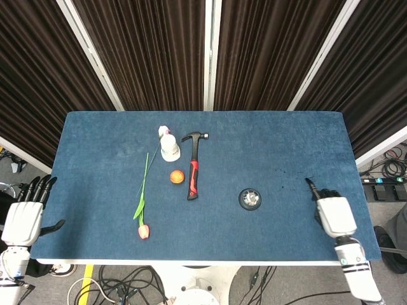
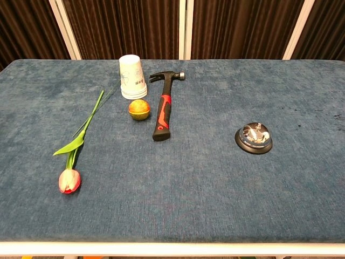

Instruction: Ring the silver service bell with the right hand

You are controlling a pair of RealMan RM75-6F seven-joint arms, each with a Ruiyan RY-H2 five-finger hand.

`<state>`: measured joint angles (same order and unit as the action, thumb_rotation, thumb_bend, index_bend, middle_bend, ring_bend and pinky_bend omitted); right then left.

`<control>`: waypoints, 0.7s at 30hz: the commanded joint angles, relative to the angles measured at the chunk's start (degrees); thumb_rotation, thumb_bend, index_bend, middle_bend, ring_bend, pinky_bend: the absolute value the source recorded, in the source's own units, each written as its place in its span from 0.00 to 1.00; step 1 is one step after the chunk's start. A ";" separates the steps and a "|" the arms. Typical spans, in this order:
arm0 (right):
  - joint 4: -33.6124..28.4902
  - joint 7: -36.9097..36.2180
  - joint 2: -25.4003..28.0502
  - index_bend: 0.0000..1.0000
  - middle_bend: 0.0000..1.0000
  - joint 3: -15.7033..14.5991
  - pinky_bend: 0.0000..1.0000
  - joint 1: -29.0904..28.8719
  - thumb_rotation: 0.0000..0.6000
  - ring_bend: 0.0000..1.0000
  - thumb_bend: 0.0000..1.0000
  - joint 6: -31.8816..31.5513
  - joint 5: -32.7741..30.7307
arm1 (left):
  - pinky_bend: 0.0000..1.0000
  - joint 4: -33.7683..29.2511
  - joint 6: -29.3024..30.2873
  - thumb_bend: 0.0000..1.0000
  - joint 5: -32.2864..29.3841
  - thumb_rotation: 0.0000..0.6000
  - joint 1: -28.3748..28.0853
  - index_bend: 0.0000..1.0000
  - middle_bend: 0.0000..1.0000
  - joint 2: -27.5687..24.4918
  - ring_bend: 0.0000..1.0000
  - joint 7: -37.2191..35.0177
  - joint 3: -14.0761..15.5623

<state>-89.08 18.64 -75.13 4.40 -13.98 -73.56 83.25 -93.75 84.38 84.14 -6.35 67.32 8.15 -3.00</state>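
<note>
Silver domed service bell (image 1: 250,198) sits untouched; right hand (image 1: 333,215) well apart, fingers mostly curled, one extended; off-centre poke could skid it across the blue worktop (image 1: 267,146).

Matt, napped blue cloth over the table (image 2: 215,189), faintly streaked like velvet or short carpet, with a few dark specks near the right edge. Polished, mirror-bright metal on the dome of the service bell (image 2: 254,137), set on a dull black base. Satin grey metal on the head of the hammer (image 2: 163,105); smooth red and black grip, rubbery or plastic by the look. White paper, lightly printed, on the upturned cup (image 2: 132,76). Shiny, foil-like gold skin on the small ball (image 2: 139,109). Smooth, waxy petals and green leaf on the tulip (image 2: 73,156), likely artificial. Glossy white plastic shells with black fingers on the right hand (image 1: 332,212) and left hand (image 1: 24,217).
</note>
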 commanded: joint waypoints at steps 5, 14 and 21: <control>0.10 6.20 -5.07 0.00 0.79 -1.28 0.60 -3.48 1.00 0.61 1.00 2.40 3.65 | 0.15 0.46 0.23 0.11 -0.05 1.00 0.17 0.08 0.05 -0.03 0.00 -0.57 -0.04; 0.46 13.40 -9.78 0.00 0.82 -1.55 0.61 -5.26 1.00 0.64 1.00 6.36 -0.01 | 0.15 1.16 0.45 0.11 -0.66 1.00 0.63 0.08 0.05 -0.27 0.00 -1.83 -0.10; 1.44 16.32 -12.19 0.00 0.83 -1.99 0.61 -6.05 1.00 0.64 1.00 8.52 -2.90 | 0.15 2.07 0.04 0.11 -0.96 1.00 0.57 0.08 0.05 0.00 0.00 -2.78 -0.16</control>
<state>-87.81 34.73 -87.09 2.48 -19.88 -65.26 80.57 -91.68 84.43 83.18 -5.78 67.31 5.37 -3.16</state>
